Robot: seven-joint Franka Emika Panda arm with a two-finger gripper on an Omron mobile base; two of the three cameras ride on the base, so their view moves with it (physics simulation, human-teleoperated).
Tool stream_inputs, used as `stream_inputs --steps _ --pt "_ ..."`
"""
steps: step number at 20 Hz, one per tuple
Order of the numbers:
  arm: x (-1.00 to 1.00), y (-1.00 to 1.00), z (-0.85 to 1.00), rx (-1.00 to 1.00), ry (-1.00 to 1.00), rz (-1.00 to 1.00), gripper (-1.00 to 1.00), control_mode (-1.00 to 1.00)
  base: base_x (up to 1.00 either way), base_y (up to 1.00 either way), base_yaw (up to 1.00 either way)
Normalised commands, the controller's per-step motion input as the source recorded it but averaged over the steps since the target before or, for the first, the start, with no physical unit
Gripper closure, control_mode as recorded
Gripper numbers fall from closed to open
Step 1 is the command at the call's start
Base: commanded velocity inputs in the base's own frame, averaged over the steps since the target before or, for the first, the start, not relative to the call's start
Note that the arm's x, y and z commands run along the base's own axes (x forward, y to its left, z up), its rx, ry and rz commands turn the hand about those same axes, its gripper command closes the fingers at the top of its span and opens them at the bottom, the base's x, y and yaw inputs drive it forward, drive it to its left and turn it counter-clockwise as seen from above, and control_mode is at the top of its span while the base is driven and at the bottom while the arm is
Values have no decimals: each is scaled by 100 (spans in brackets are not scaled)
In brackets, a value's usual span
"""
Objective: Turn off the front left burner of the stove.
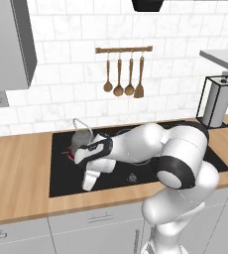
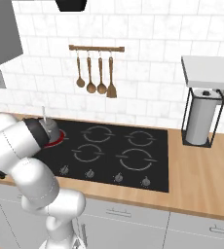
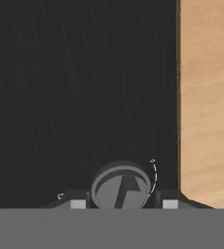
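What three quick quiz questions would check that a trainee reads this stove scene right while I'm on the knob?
1. True or false: red glow shows on the stove by the kettle.
2. In the hand view, what lies between the fingers? A) a spoon B) a round knob C) the paper towel roll
3. How many utensils hang on the wall rail?

Key: 1 true, the back left burner shows red beside the kettle. 2 B, near the wooden counter edge. 3 four.
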Motion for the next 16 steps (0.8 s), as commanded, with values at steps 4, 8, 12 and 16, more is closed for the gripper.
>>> stream_inputs --steps 4,8,12,16 --pt "20 0 -19 4 14 -61 100 -100 0 0 0" --pt "1 -1 -20 9 22 -69 100 -100 0 0 0" --pt "0 -1 -14 7 16 -78 100 -100 0 0 0" --pt "1 0 -10 6 15 -86 100 -100 0 0 0"
